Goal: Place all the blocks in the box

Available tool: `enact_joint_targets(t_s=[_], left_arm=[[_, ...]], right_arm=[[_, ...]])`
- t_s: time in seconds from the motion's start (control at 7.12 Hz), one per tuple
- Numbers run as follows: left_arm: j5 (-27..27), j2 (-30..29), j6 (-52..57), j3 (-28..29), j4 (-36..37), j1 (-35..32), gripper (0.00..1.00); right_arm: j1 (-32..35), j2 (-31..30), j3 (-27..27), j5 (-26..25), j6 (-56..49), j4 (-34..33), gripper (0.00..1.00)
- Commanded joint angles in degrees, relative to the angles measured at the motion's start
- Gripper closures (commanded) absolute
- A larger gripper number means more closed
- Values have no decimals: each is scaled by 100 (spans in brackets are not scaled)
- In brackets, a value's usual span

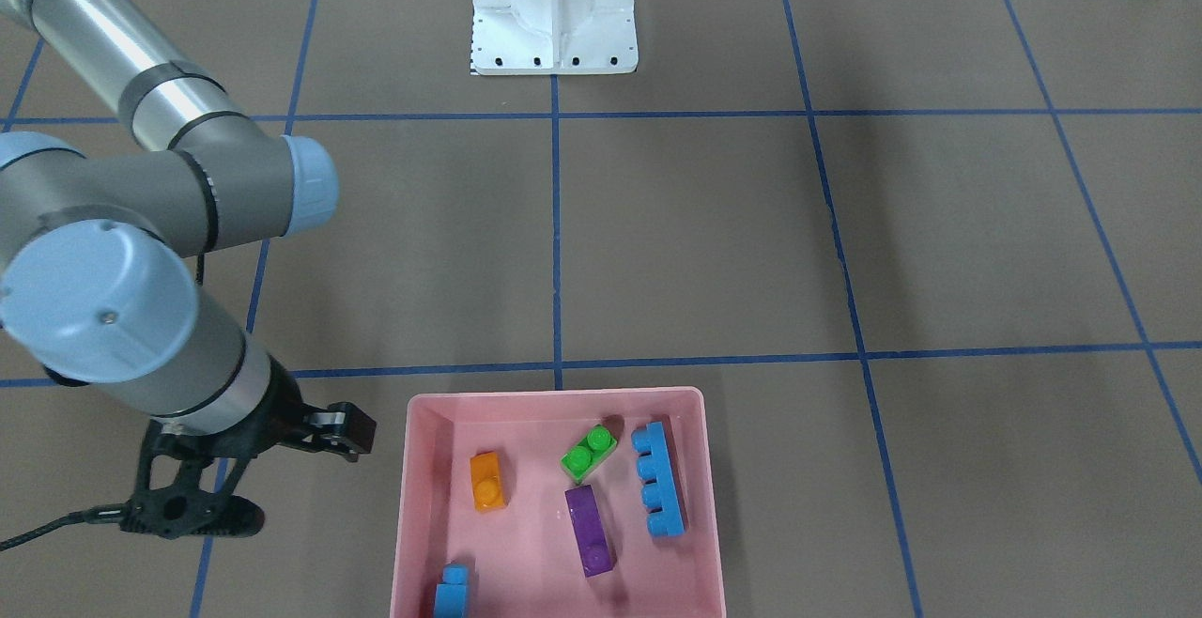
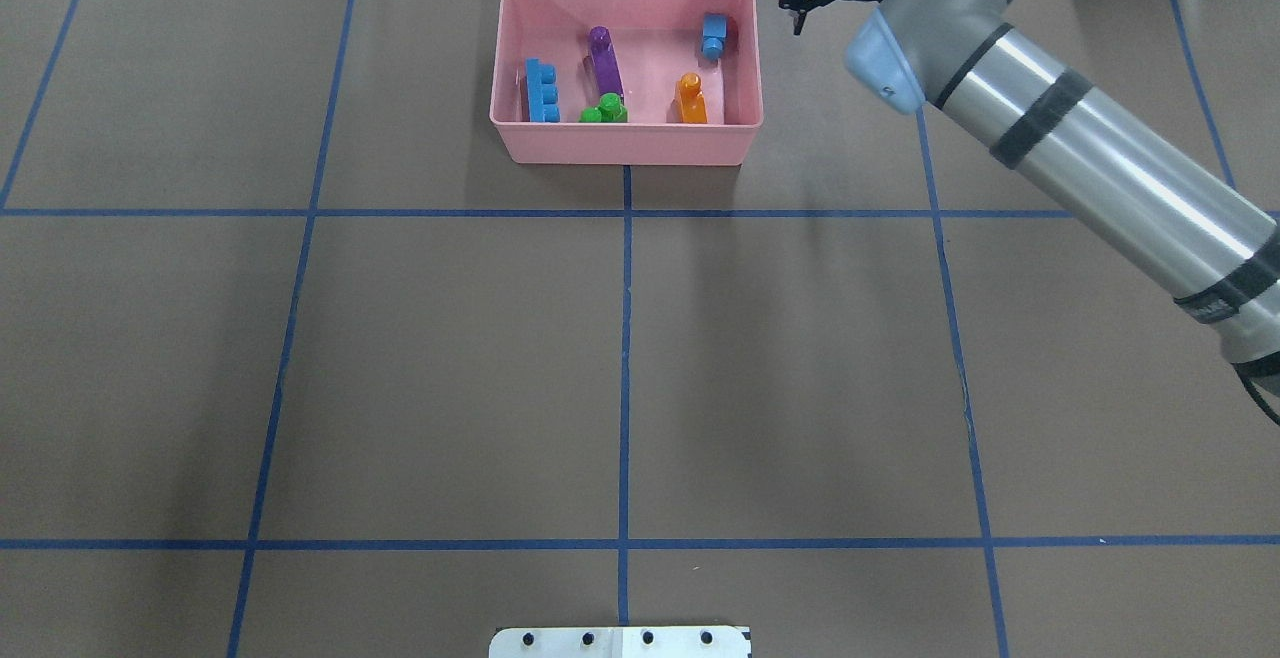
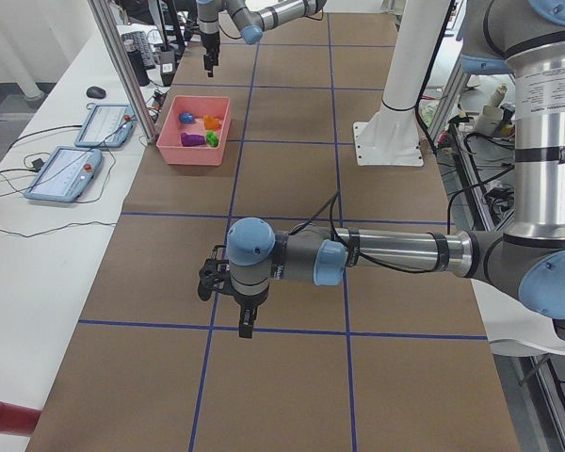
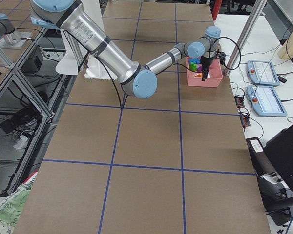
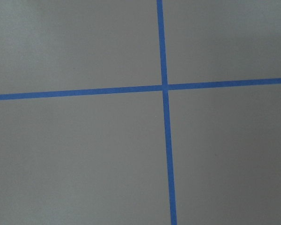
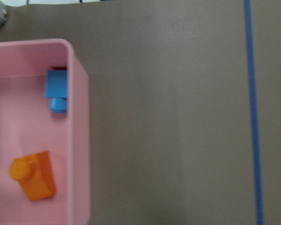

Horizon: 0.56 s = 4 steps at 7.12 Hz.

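The pink box (image 1: 554, 396) stands at the table's far edge and also shows in the overhead view (image 2: 625, 146). All the blocks lie inside it: orange (image 1: 488, 482), green (image 1: 589, 452), long blue (image 1: 657, 491), purple (image 1: 591, 529) and small blue (image 1: 453, 590). My right gripper (image 1: 183, 522) hangs above bare table just beside the box's right wall, apart from it. Its fingers are open and hold nothing. The right wrist view shows the box wall (image 6: 78, 140), the small blue block (image 6: 57, 89) and the orange block (image 6: 33, 174). My left gripper (image 3: 245, 325) hangs over a tape crossing; I cannot tell whether it is open.
The white metal base (image 1: 554, 36) stands at the robot's side of the table. Blue tape lines (image 5: 165, 87) grid the brown surface. Two tablets (image 3: 80, 151) lie on the side bench beyond the box. A metal post (image 3: 127, 75) stands by the box.
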Motion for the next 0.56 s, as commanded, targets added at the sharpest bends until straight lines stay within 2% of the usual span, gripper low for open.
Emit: enact_joint_targets(t_s=[0.0, 0.14, 0.42], left_arm=[[5, -1, 2, 22, -55, 0, 0], [-3, -1, 2, 5, -55, 0, 0], [-4, -1, 19, -4, -47, 0, 0]], right_arm=[[648, -1226, 702, 355, -1510, -42, 1], [964, -1973, 1212, 558, -2064, -7, 1], [1545, -3143, 1855, 612, -3312, 2, 0]])
